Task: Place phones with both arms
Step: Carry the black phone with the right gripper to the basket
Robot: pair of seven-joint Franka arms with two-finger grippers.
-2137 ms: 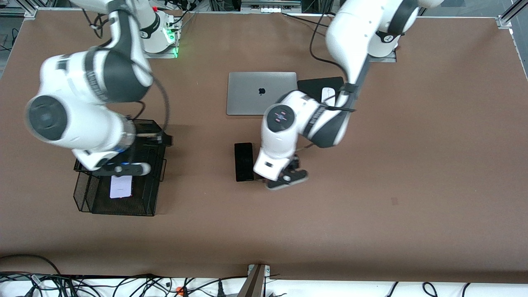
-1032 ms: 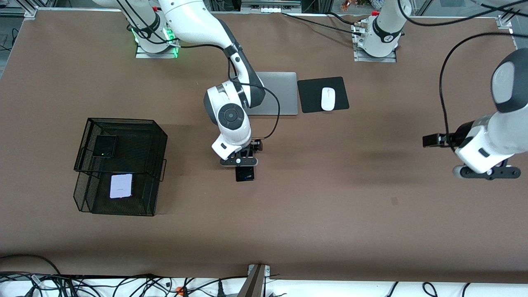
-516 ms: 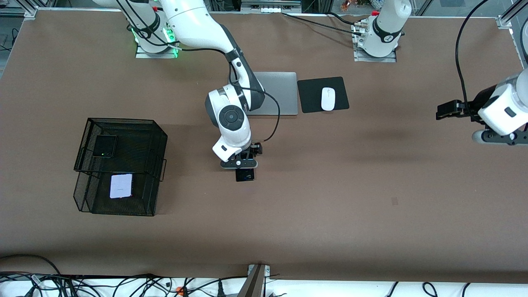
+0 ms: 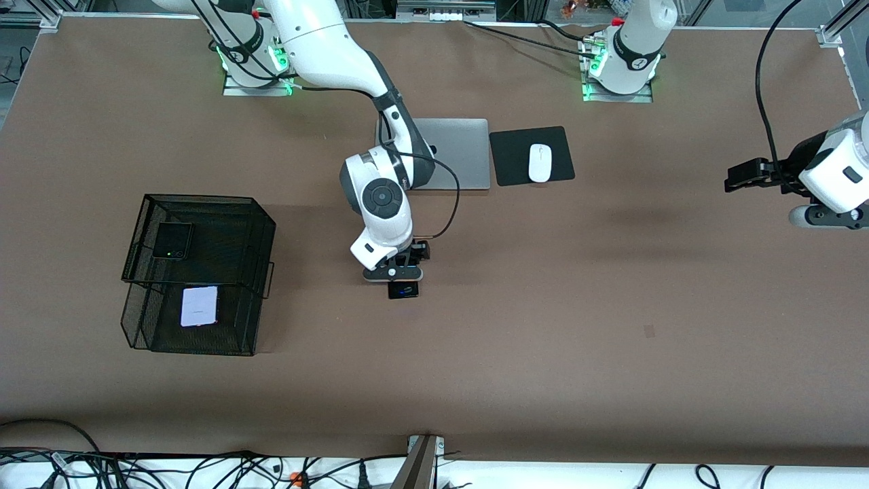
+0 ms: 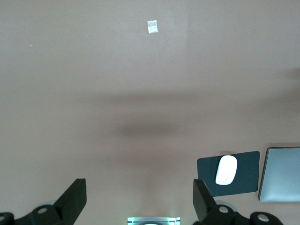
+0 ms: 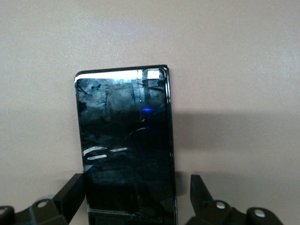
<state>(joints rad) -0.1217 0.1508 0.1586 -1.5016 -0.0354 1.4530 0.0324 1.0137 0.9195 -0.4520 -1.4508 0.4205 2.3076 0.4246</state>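
The long slim black phone [image 4: 403, 290] lies flat on the brown table, mid-table. My right gripper [image 4: 396, 273] is low over it and open. In the right wrist view the phone [image 6: 124, 140] lies between the spread fingertips [image 6: 70, 197] of my right gripper [image 6: 135, 201], which do not grip it. The small black phone [image 4: 171, 240] lies in the upper tier of a black mesh basket [image 4: 261, 224], the white phone [image 4: 199, 306] in its lower tier. My left gripper [image 4: 825, 214] hangs open and empty [image 5: 139, 201] over bare table at the left arm's end.
A silver laptop [image 4: 461, 153] and a black mouse pad [image 4: 509, 163] with a white mouse [image 4: 540, 163] lie near the robots' bases. They also show in the left wrist view: laptop [image 5: 281, 173], mouse [image 5: 227, 169]. A small pale mark [image 5: 152, 26] is on the table.
My right arm has swung from the basket to the long black phone and sunk low over it. My left arm has left that phone and swung out to its end of the table.
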